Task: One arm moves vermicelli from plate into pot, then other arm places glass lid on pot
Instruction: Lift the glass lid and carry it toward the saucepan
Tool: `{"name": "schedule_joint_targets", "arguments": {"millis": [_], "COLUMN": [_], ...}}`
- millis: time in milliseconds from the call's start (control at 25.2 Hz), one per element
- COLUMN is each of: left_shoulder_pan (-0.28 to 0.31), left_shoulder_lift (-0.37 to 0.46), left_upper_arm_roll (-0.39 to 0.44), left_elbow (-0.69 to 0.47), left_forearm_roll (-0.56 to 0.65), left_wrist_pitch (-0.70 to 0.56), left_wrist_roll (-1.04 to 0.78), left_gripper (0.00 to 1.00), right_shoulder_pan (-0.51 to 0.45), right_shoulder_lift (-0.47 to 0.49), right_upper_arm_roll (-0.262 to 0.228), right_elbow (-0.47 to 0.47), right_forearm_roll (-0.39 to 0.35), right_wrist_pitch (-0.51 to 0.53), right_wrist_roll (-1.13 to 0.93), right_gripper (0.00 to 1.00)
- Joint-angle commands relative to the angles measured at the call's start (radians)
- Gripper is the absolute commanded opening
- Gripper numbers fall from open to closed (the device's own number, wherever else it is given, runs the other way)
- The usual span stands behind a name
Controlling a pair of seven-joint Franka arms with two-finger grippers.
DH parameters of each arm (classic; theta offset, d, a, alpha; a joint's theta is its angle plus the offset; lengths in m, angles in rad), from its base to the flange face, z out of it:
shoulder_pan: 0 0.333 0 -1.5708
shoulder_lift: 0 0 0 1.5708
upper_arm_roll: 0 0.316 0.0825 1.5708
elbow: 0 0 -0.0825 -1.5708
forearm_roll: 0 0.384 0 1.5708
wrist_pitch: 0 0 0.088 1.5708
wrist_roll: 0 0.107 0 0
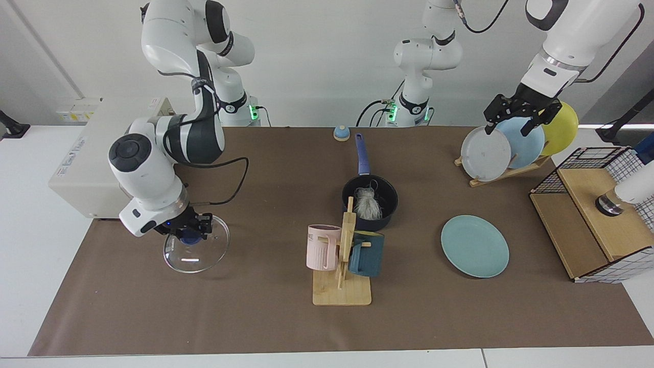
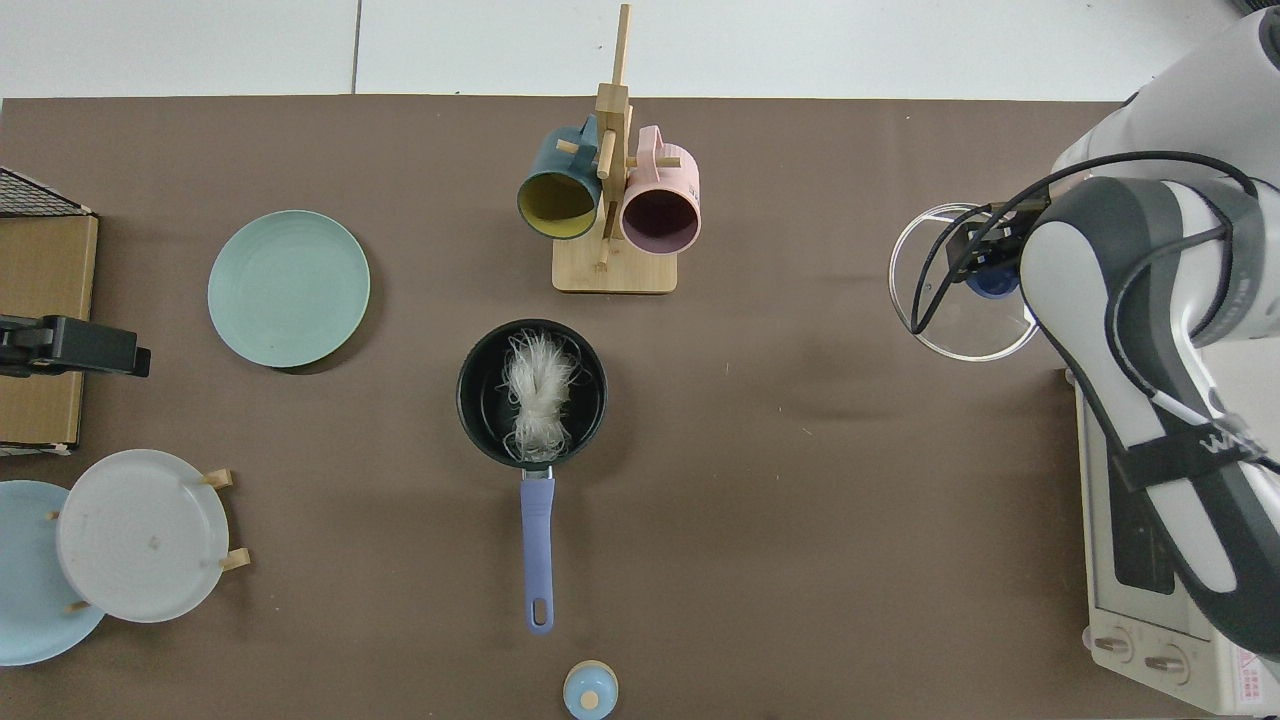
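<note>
- Presently the right gripper (image 1: 188,228) is clamped on the blue knob of the glass lid (image 1: 196,251), holding it clear of the brown mat, with the lid's shadow on the mat below it.
- From above, that gripper (image 2: 985,268) sits over the lid (image 2: 958,322) near the mat's edge, beside the toaster oven (image 2: 1150,600).
- The vermicelli (image 1: 366,203) lies inside the pot (image 1: 384,217), a white bundle against the black inside; the pot's blue handle points towards the arms' bases.
- Seen from the top, the vermicelli (image 2: 538,394) runs across the pot (image 2: 478,400) roughly in line with the handle.
- The plate (image 1: 474,246) lies flat and bare on the mat, well apart from the pot on the left arm's side.
- The left gripper (image 1: 516,116) waits high up, in front of the grey-white and sky-blue plates in the plate rack (image 1: 503,173), fingers spread and holding nothing.
- A mug stand (image 1: 343,278) with a pink and a dark teal mug stands just in front of the pot.
</note>
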Motion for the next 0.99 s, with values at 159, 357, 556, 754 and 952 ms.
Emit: {"name": "schedule_joint_targets", "arguments": {"millis": [159, 357, 556, 754, 952], "left_shoulder_pan": [-0.002, -0.002, -0.002, -0.002, -0.002], "left_shoulder_lift": [-0.029, -0.029, -0.027, -0.029, -0.029], "left_upper_arm_roll": [-0.002, -0.002, -0.002, -0.002, -0.002], "left_elbow": [-0.035, -0.035, -0.035, -0.036, -0.037], "left_forearm_roll": [0.017, 0.015, 0.017, 0.015, 0.015], "left_wrist_pitch": [0.02, 0.02, 0.022, 0.019, 0.019], "left_wrist_roll": [0.011, 0.013, 0.011, 0.011, 0.01], "left_gripper": [1.0, 1.0, 1.0, 1.0, 1.0], "right_shoulder_pan": [0.069, 0.198, 0.343, 0.46, 0.543], "right_shoulder_lift": [-0.188, -0.191, -0.187, -0.153, -0.06], "right_upper_arm_roll": [0.001, 0.001, 0.001, -0.001, -0.004], "right_elbow": [-0.192, -0.186, -0.16, -0.094, 0.022], "right_forearm_roll": [0.041, 0.04, 0.025, 0.026, 0.02], "right_wrist_pitch": [-0.043, -0.023, -0.009, -0.011, -0.067], "right_wrist_roll": [0.095, 0.274, 0.469, 0.639, 0.759], "right_gripper": [0.0, 0.0, 0.0, 0.0, 0.0]}}
